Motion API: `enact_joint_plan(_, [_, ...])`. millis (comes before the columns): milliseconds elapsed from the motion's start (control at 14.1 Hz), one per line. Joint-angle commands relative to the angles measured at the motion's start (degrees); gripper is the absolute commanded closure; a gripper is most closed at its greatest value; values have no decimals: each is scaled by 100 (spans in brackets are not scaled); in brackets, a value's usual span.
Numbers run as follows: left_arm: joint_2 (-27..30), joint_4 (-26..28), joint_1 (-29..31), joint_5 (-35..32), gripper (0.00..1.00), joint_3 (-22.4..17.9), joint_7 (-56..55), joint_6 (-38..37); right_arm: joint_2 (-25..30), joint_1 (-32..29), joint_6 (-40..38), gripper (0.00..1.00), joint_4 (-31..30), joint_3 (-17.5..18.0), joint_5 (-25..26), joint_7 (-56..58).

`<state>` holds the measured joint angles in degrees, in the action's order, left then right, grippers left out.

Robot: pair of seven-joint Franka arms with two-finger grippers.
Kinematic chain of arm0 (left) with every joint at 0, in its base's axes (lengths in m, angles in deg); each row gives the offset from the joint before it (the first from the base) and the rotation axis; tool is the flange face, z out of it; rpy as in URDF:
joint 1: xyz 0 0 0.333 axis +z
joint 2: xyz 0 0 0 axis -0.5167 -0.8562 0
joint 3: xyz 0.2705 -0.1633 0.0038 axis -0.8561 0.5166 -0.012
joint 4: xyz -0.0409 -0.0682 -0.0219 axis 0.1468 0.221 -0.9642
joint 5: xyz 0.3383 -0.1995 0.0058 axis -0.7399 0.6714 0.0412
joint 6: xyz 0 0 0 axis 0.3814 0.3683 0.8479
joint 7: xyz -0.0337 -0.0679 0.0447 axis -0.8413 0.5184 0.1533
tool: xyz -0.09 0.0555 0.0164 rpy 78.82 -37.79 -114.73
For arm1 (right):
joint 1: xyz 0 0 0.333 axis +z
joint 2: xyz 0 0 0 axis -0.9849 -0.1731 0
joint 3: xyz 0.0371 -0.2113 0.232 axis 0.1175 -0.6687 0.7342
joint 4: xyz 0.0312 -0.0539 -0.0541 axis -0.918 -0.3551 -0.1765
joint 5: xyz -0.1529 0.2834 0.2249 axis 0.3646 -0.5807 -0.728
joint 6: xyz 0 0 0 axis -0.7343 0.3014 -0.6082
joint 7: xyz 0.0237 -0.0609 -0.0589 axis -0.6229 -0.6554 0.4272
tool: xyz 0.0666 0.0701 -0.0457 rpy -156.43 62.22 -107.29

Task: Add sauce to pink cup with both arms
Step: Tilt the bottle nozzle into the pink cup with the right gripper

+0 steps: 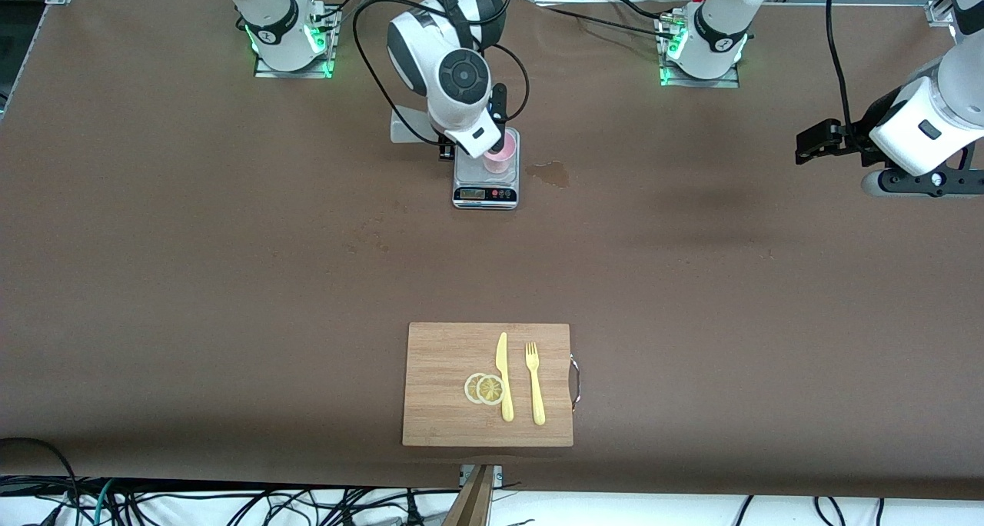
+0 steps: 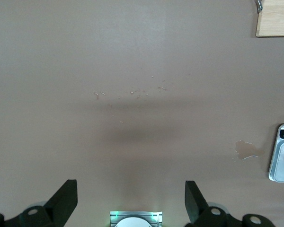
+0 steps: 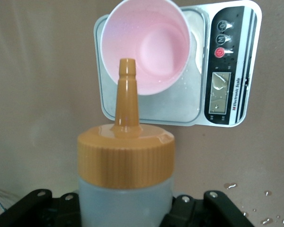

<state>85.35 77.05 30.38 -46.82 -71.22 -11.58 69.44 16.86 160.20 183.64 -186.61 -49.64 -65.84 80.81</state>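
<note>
The pink cup (image 1: 500,155) stands on a scale (image 1: 486,184) near the table's (image 1: 192,280) base-side edge, with bare tabletop around. The right gripper (image 3: 125,208), clamped on the squeeze bottle (image 3: 126,161), points its nozzle over the cup. The left gripper (image 2: 131,201) waits wide apart above bare table at the left arm's end.

We can read just one bit of text here: on the scale (image 3: 180,66), in the right wrist view, small vertical lettering beside its display (image 3: 219,92) says "Electronic Scale". Above the display we see three round buttons (image 3: 222,39), two dark and one red, each with a symbol too small for us to make out. The display itself gives us no digits we can read. Nothing else carries legible writing.
</note>
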Motion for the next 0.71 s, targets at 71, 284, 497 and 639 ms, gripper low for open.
enact_joint_plan(71, [-86,-226,20,107,0,-7,83,-154,-107,-45,-556,100,567,135,514,-551])
enact_joint_plan(284, [-122,-226,2,108,0,-7,127,-181,-292,-63,-742,100,788,205,648,-772])
enact_joint_plan(497, [-113,-226,11,99,0,-7,206,-286,-362,-45,-751,100,867,223,805,-956])
enact_joint_plan(639, [-139,-235,-33,90,0,2,206,-295,-406,-36,-760,100,876,223,850,-1009])
